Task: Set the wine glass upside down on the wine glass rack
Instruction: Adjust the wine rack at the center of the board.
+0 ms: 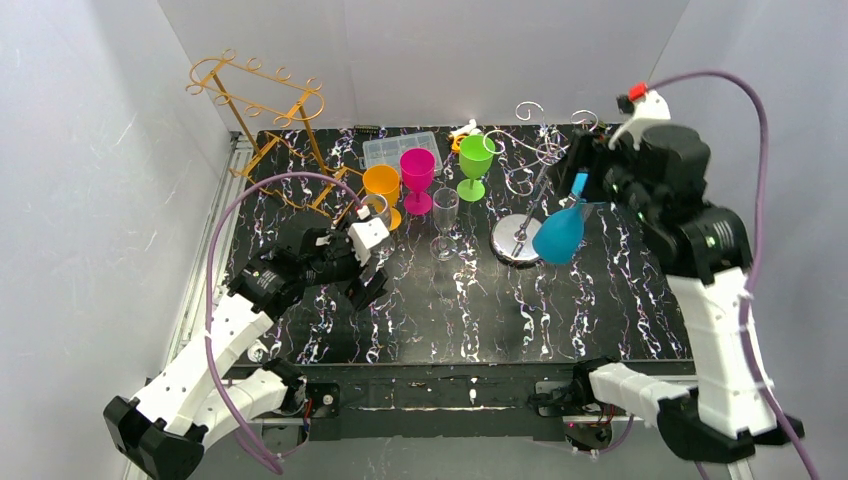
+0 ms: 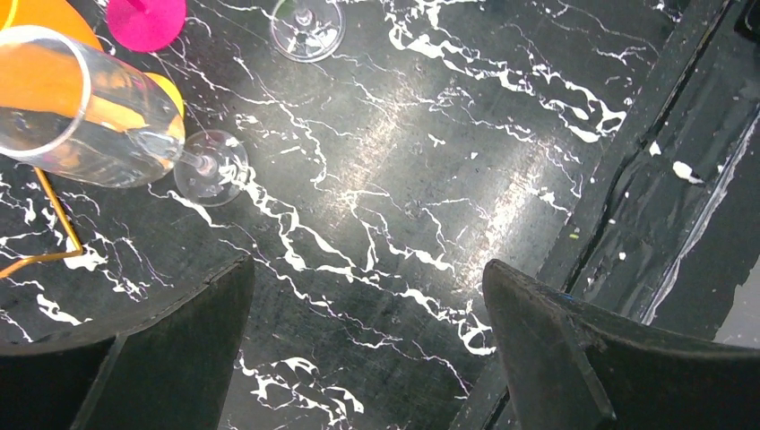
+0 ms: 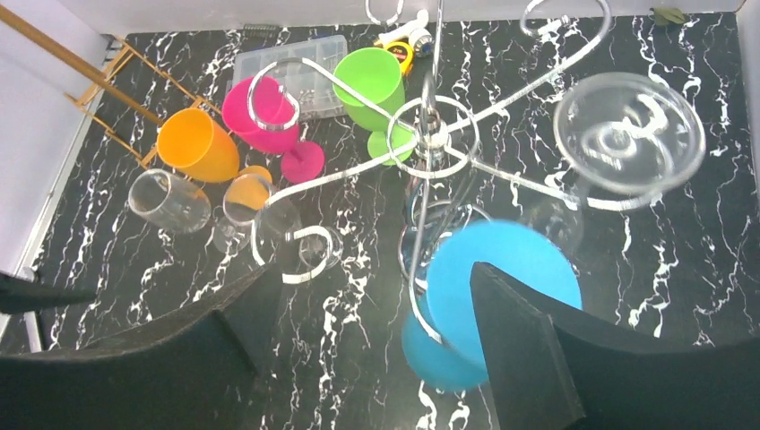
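**Wide right claw (image 3: 375,273) hovering by blue wine glass (image 1: 558,235)**

The blue wine glass is hanging bowl-down from an arm of the silver rack (image 1: 513,245) on the desk (image 1: 450,310). The right claw is hovering at its stem, jaws spread wide; whether a finger is touching the glass is unclear. The left claw (image 2: 367,267) is gaping wide low over the desk, holding nothing.

I'm looking into a robotics lab test cell: plain white panel walls (image 1: 420,60) box in a black, white-veined bench (image 1: 450,310), with two white robot arms (image 1: 215,350) bolted along the frame's bottom edge and a purple cable (image 1: 740,100) looping at upper right.
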`<state>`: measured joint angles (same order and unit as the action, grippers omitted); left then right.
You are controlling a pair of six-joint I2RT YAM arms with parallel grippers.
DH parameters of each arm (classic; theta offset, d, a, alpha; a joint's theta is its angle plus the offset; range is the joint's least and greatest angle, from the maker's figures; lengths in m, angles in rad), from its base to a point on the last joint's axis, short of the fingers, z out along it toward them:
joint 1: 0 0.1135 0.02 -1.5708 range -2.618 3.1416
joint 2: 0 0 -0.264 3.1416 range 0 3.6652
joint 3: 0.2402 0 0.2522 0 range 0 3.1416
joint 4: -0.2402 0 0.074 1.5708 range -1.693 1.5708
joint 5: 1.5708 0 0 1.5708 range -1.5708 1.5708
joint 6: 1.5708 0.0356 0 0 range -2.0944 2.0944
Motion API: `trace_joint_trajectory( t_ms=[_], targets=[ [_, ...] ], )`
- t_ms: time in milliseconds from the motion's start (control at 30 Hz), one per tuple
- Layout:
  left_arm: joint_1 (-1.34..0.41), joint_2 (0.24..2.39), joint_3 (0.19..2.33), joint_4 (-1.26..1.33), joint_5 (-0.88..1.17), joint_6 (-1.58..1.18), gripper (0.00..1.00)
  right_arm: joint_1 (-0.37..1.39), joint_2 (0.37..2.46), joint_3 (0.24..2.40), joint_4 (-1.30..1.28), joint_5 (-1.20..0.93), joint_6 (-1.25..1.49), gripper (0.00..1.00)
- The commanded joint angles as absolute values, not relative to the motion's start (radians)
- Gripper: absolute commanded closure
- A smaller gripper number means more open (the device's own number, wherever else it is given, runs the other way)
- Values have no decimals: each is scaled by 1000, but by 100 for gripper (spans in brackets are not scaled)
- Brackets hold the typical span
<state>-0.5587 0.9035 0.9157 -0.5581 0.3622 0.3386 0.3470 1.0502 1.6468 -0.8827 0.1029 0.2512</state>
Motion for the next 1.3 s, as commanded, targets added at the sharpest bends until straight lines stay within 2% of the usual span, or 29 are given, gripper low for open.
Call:
trace_joint_trajectory(
  t_ms=[0, 433, 900, 1267],
  targets=[
    [-560, 928, 977, -570, 348, 309, 2, 347, 1179, 1776, -919, 115, 213, 16],
    [-560, 1013, 1083, -552, 371, 302, 2, 347, 1355, 1857, -871, 145, 163, 42],
    [-560, 1146, 1271, -463, 409, 322, 2, 347, 1390, 1798, -780, 208, 126, 50],
    [-609, 1392, 1472, -125, 497, 692, 3, 347, 1388, 1735, -719, 199, 139, 61]
  ],
)
